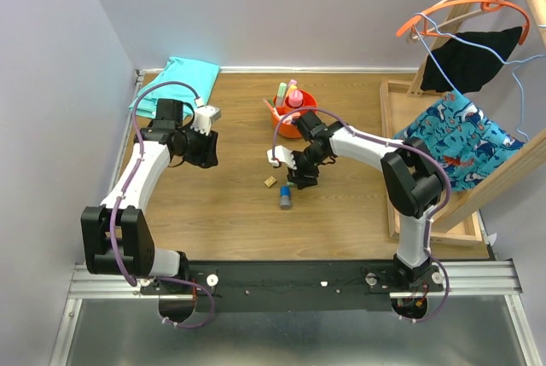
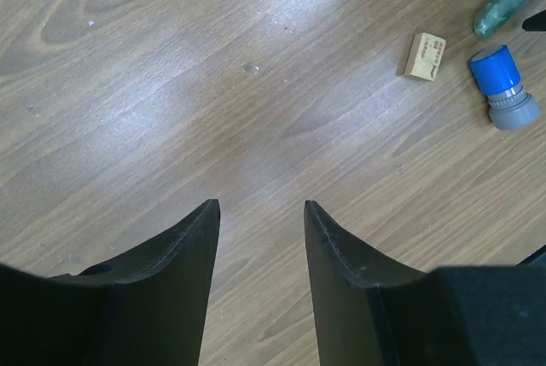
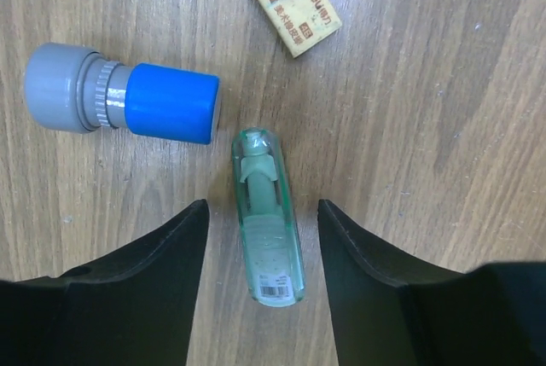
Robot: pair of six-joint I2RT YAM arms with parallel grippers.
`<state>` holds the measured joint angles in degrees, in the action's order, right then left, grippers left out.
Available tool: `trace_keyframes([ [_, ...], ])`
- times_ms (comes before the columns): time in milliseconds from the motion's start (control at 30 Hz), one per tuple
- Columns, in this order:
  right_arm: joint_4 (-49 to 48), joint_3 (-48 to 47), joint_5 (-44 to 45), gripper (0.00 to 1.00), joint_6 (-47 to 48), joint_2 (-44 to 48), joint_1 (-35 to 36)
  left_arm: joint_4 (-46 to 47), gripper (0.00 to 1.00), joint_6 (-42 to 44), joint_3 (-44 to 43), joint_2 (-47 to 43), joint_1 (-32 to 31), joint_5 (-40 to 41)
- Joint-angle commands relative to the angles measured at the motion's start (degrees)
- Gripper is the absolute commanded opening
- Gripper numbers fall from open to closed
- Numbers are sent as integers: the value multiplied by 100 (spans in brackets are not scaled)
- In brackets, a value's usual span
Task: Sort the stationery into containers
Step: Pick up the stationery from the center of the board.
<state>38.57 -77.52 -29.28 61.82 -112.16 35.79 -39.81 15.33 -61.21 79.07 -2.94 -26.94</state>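
Nearest the arm bases, the blue-grey cylinder [image 3: 128, 101] is lying on its side on the wooden table [image 2: 213, 84], with the tan block [image 3: 294, 5] near it. The right gripper [image 3: 263, 204] is hanging over the green highlighter [image 3: 266, 221], its jaws standing part-way open either side of the barrel, gripping nothing. To the left, the left gripper [image 2: 262, 204] is hovering half open and empty, and farthest back the orange-red organiser [image 1: 277, 119] is holding several upright highlighters [image 1: 293, 97].

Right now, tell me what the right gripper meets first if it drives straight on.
The right gripper would likely meet the translucent green highlighter lying between its open fingers; depth is unclear.
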Motion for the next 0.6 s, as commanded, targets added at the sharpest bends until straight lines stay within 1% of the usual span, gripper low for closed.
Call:
trace_keyframes([
  [0,-16,-80,185,58,67,-236,33,114,53,-92,-31,12,74,-224],
  [133,-7,-9,282,53,76,-271,33,114,53,-101,-40,47,83,-233],
  [167,19,-18,291,48,49,-298,33,123,53,-118,-49,56,83,-233],
  [233,221,-175,274,42,-3,-368,25,132,53,-153,-66,91,83,-250],
  [267,326,-254,256,35,-56,-394,24,140,53,-162,-84,100,83,-294],
  [333,441,-413,107,30,-240,-281,24,123,53,-180,-145,144,83,-321],
  [367,441,-448,54,28,-415,-54,24,123,53,-188,-172,153,83,-347],
  [433,406,-545,-104,27,-626,211,33,132,53,-206,-224,179,83,-373],
  [467,389,-598,-139,27,-880,377,33,132,53,-215,-277,188,83,-391],
  [533,319,-659,-236,26,-1145,869,7,132,53,-224,-321,214,83,-426],
  [567,257,-668,-262,25,-1451,1019,-2,140,53,-232,-365,223,83,-452],
])
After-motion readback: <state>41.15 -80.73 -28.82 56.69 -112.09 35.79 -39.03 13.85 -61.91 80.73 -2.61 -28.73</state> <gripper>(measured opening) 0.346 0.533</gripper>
